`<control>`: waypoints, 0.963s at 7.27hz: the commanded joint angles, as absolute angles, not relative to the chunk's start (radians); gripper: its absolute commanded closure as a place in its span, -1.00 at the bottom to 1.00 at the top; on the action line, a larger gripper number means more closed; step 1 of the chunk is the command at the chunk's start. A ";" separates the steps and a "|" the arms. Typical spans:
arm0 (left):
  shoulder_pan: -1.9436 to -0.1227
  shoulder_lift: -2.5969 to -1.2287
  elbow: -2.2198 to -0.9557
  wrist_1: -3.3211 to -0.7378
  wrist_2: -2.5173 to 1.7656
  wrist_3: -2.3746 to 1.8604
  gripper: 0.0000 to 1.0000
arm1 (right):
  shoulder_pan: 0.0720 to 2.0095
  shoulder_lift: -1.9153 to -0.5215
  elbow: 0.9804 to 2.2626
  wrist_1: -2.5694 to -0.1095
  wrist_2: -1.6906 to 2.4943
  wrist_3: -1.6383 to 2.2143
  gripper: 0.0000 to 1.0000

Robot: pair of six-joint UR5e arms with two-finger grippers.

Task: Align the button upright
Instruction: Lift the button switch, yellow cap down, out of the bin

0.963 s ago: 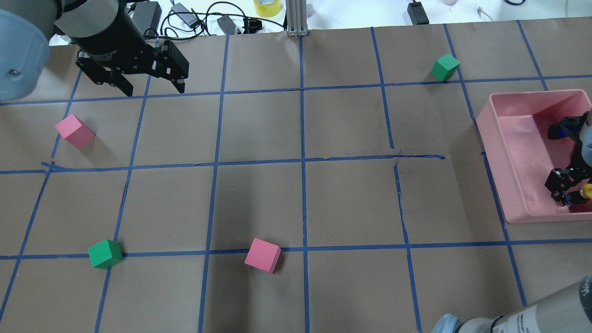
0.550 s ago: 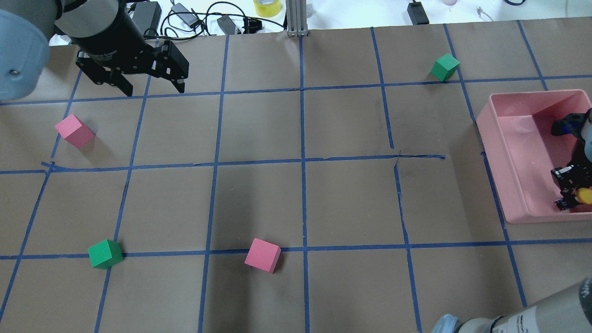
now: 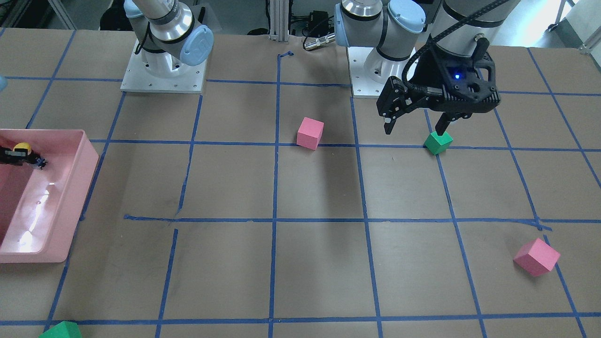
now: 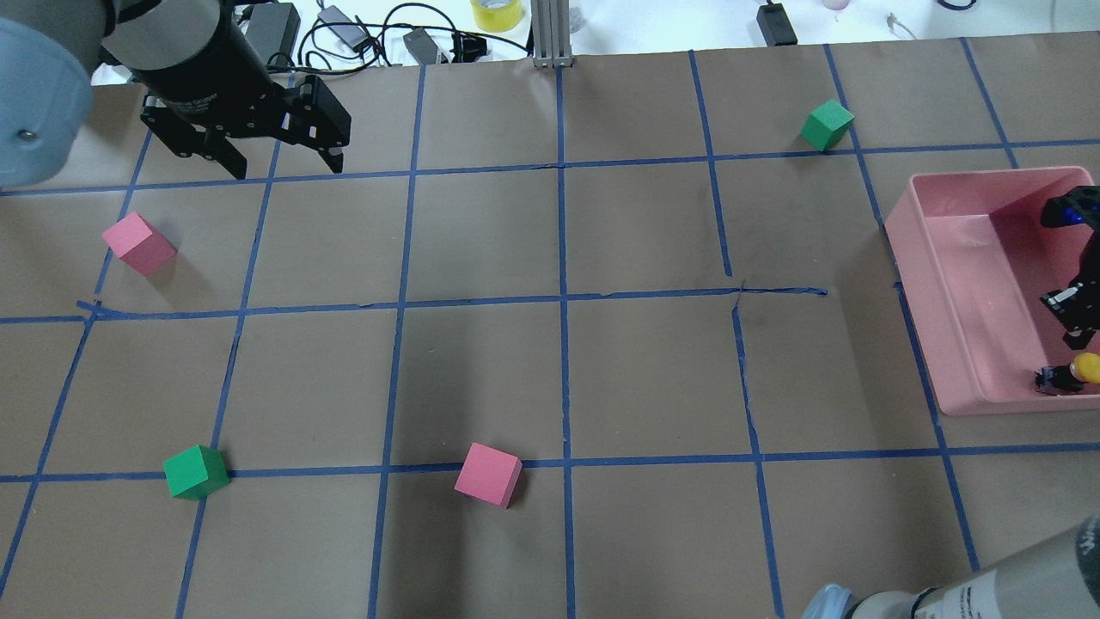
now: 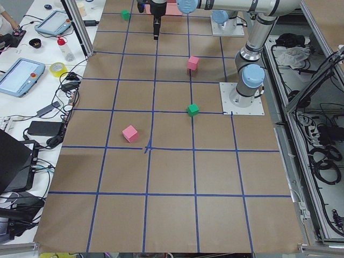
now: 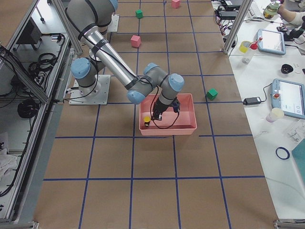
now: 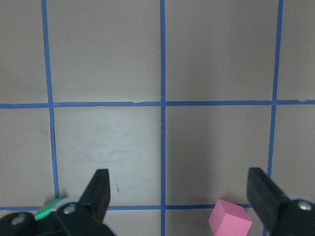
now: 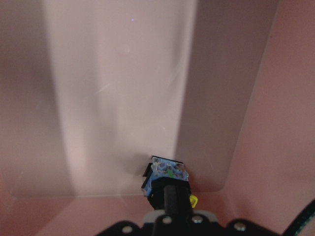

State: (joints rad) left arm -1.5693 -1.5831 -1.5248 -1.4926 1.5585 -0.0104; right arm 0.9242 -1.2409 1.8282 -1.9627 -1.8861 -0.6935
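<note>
1. Exterior front-facing: the left gripper (image 3: 414, 130) hangs over the table (image 3: 319, 188), its two fingers spread wide with nothing between them. At the view's left edge sits the pink bin (image 3: 70, 197). The button (image 3: 22, 150) is inside it, yellow cap showing, and the right gripper (image 3: 10, 156) is right against it.
2. Overhead exterior: the button (image 4: 1068, 375) is in the bin's near corner, close to the wall. Its cap and base show side by side, so it is not upright. The right gripper's dark fingers (image 4: 1070, 314) end just at the cap.
3. Exterior left: the near arm's claw hangs edge-on and the bin is mostly hidden behind it. The button cannot be seen.
4. Exterior right: the near arm reaches down into the bin, its tip beside the yellow cap (image 6: 147, 118).
5. Left wrist-mounted: both fingers sit far apart over bare paper — released, holding nothing. A pink cube (image 7: 230, 220) lies at the bottom edge.
6. Right wrist-mounted: the button's block base (image 8: 167, 171) faces the bin wall. The fingers do not show apart — this claw is closed and is not holding the button.
</note>
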 commanded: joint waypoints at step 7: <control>-1.569 -1.583 -1.525 -1.493 1.559 -0.009 -1.00 | 0.923 -1.235 1.841 -1.953 -1.926 -0.755 -1.00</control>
State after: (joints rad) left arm -1.5693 -1.5830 -1.5247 -1.4926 1.5585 -0.0092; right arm 0.9248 -1.2354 1.8362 -1.9699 -1.8990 -0.7808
